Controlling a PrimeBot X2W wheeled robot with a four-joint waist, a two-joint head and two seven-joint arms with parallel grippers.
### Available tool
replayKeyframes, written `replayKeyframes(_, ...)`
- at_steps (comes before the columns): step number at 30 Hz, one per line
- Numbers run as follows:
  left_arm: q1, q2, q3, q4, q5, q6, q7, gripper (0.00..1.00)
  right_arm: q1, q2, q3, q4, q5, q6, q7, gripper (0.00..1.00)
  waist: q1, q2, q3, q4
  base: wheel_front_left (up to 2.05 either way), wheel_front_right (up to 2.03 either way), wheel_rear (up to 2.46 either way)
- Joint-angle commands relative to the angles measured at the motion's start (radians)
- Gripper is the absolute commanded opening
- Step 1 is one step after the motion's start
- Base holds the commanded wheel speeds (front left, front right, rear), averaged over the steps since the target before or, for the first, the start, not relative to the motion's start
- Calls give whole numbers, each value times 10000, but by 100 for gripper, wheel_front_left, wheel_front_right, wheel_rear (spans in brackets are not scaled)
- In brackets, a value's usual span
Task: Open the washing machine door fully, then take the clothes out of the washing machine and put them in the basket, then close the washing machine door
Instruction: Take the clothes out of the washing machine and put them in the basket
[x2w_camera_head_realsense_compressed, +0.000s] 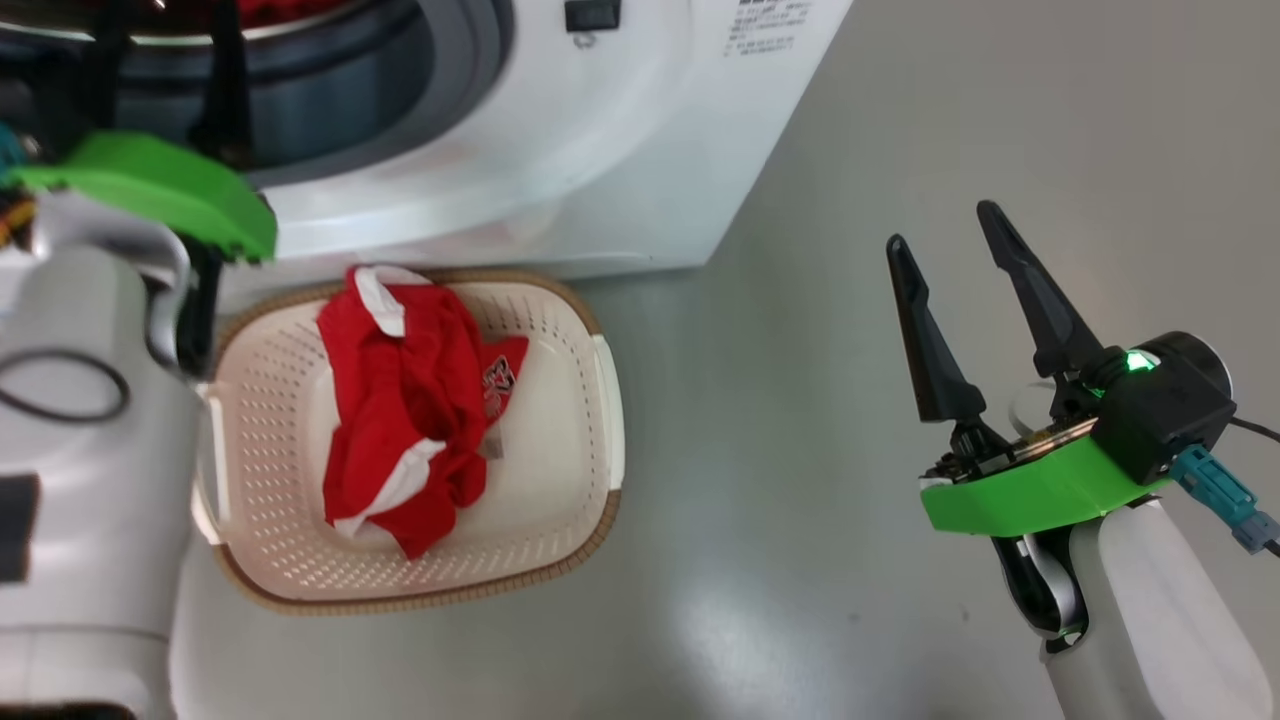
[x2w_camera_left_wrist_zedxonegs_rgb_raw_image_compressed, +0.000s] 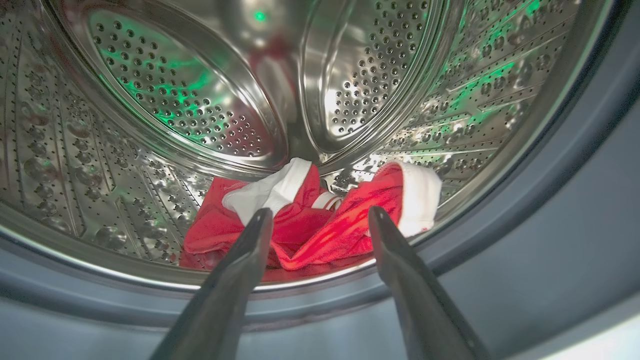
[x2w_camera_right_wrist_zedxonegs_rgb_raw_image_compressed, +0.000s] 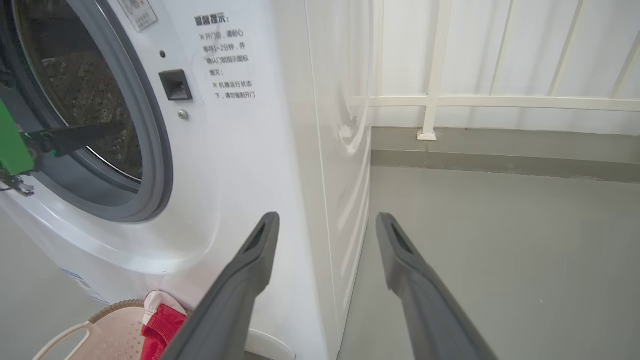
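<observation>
My left gripper (x2w_camera_left_wrist_zedxonegs_rgb_raw_image_compressed: 319, 215) is open at the mouth of the steel drum (x2w_camera_left_wrist_zedxonegs_rgb_raw_image_compressed: 165, 90). Its fingertips hang just above red clothes (x2w_camera_left_wrist_zedxonegs_rgb_raw_image_compressed: 305, 230) with white bands that lie on the drum's bottom. The white washing machine (x2w_camera_head_realsense_compressed: 600, 150) stands at the top of the head view. Another red garment (x2w_camera_head_realsense_compressed: 400, 420) lies in the cream basket (x2w_camera_head_realsense_compressed: 570, 420) on the floor before it. My right gripper (x2w_camera_head_realsense_compressed: 945, 225) is open and holds nothing, over the floor right of the washing machine (x2w_camera_right_wrist_zedxonegs_rgb_raw_image_compressed: 240, 165). The basket (x2w_camera_right_wrist_zedxonegs_rgb_raw_image_compressed: 95, 335) and its garment (x2w_camera_right_wrist_zedxonegs_rgb_raw_image_compressed: 160, 327) lie at the lower left. The washing machine door is out of view.
Grey floor (x2w_camera_head_realsense_compressed: 800, 500) spreads to the right of the basket and the machine. A white railing (x2w_camera_right_wrist_zedxonegs_rgb_raw_image_compressed: 435, 100) and a low kerb run along the back, beyond the machine's right side. A dark latch slot (x2w_camera_right_wrist_zedxonegs_rgb_raw_image_compressed: 175, 85) sits right of the grey rubber ring (x2w_camera_right_wrist_zedxonegs_rgb_raw_image_compressed: 155, 165).
</observation>
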Motion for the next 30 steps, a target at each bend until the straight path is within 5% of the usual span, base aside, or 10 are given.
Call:
replayKeyframes(1,-525,638,-89,154,-13,-54,-51,100,-131,43,209,-317,-123,67,-63,100,-1,-1,629,-191,0,0,0)
replayKeyframes(18,-2767,1740,-1996,2225,233,-55,-51,100,-554,43,266,-554,209,67,-63,100,-1,-1,1716,-761,0,0,0)
replayKeyframes(30,-3507,2308,-2222,2880,546,395,-51,100,-411,43,253,-680,453,67,-63,100,-1,-1,1932,-1272,0,0,0)
